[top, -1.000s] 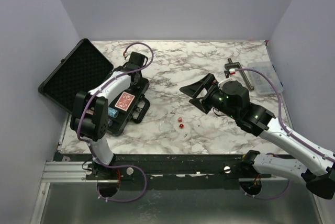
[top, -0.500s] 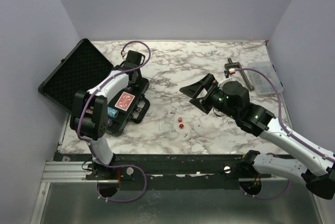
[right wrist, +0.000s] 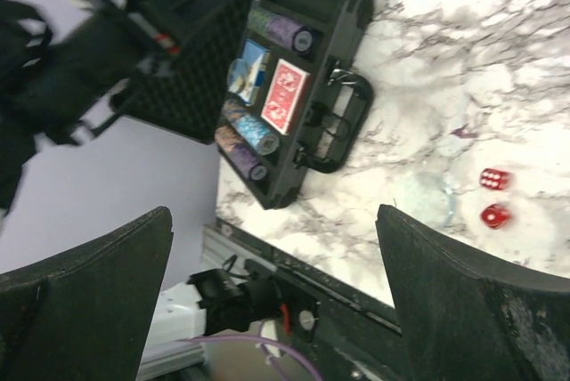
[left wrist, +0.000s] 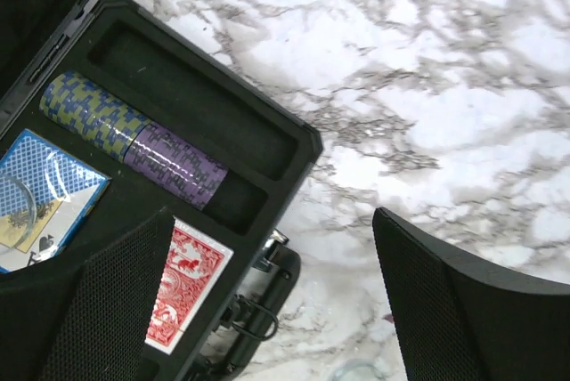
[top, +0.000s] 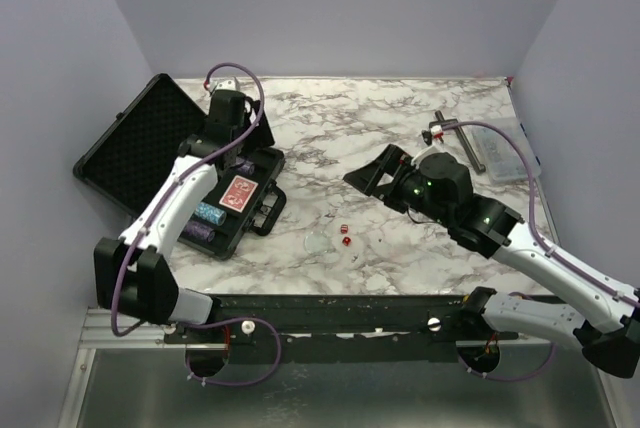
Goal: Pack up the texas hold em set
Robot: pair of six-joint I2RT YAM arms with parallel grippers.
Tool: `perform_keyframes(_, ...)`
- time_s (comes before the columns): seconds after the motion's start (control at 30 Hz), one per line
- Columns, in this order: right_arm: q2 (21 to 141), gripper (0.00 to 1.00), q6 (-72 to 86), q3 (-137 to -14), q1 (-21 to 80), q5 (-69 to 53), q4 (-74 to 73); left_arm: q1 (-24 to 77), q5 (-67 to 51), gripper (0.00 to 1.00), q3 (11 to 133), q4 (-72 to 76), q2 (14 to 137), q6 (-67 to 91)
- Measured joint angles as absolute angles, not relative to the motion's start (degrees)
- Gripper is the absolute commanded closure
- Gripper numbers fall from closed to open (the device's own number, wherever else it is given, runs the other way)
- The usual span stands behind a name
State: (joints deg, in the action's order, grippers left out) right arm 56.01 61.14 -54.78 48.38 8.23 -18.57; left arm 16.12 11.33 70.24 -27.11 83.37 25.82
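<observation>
The black case (top: 262, 210) lies open at the left, its foam-lined lid (top: 140, 148) tipped back. In its tray lie a red card deck (top: 238, 193), a blue deck (left wrist: 44, 194) and chip stacks (left wrist: 134, 136). My left gripper (top: 243, 148) hovers over the tray's far end, open and empty; in the left wrist view its fingers (left wrist: 98, 310) frame the case handle (left wrist: 258, 301). Two red dice (top: 344, 234) lie on the marble right of the case. The right gripper (top: 372, 173) hangs open and empty beyond them, and the right wrist view shows the dice (right wrist: 494, 198) and the case (right wrist: 294, 87).
A small clear disc (top: 316, 242) rests beside the dice. A dark metal T-shaped clamp (top: 455, 133) and a clear plastic compartment box (top: 505, 153) sit at the back right. Purple walls close in the table on three sides.
The left gripper has opened wide and lifted back from the case, with the arm's elbow swinging out to the left. The right gripper has shifted only slightly.
</observation>
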Motion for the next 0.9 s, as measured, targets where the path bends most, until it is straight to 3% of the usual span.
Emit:
perform_keyframes(0.6, 61.2, 0.00, 40.0, -56.2, 48.4, 9.5, -23.7, 17.1, 10.4, 0.05, 74.3, -36.4, 61.0, 16.3)
perform_keyframes(0.9, 64.1, 0.00, 35.2, -56.2, 48.4, 9.6, -25.9, 17.1, 10.6, 0.01, 60.3, -29.9, 52.3, 13.7)
